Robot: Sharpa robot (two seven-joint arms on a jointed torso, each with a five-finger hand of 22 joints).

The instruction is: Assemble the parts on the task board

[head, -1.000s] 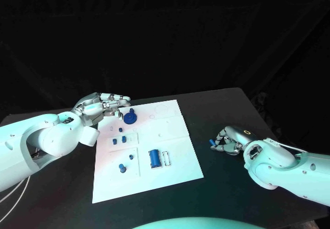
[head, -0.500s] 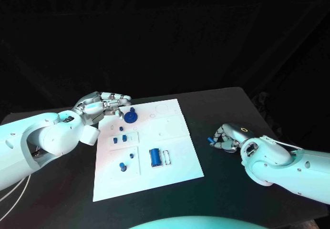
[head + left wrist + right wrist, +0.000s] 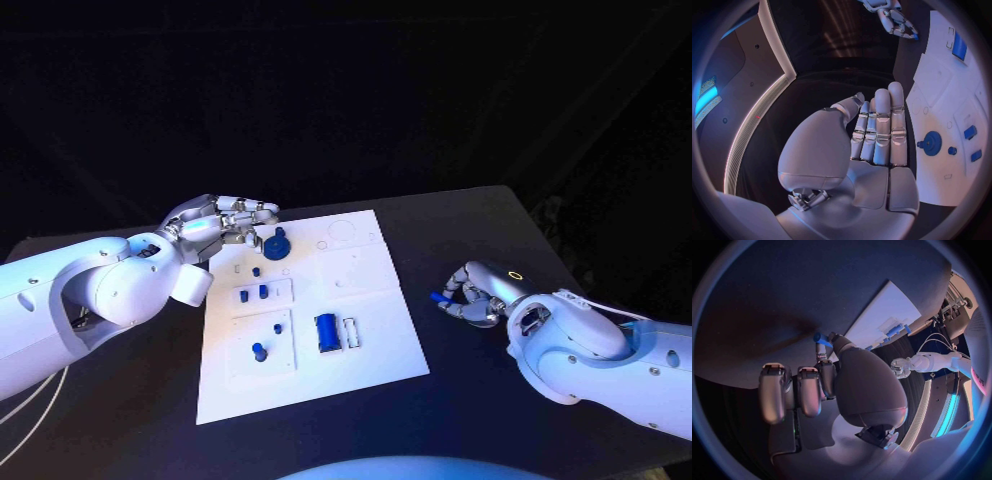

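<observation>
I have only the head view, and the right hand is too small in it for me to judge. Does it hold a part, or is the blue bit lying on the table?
Observer: It holds it. In the right wrist view the right hand pinches a small blue part between thumb and fingertip, above the table.
Operator: And the left one, is anything in its palm?
Observer: No. The left wrist view shows the left hand with a bare palm and its fingers straight, side by side.
Operator: Is it touching the round piece?
Observer: No. A strip of white task board shows between the fingers and the round blue part.
</observation>
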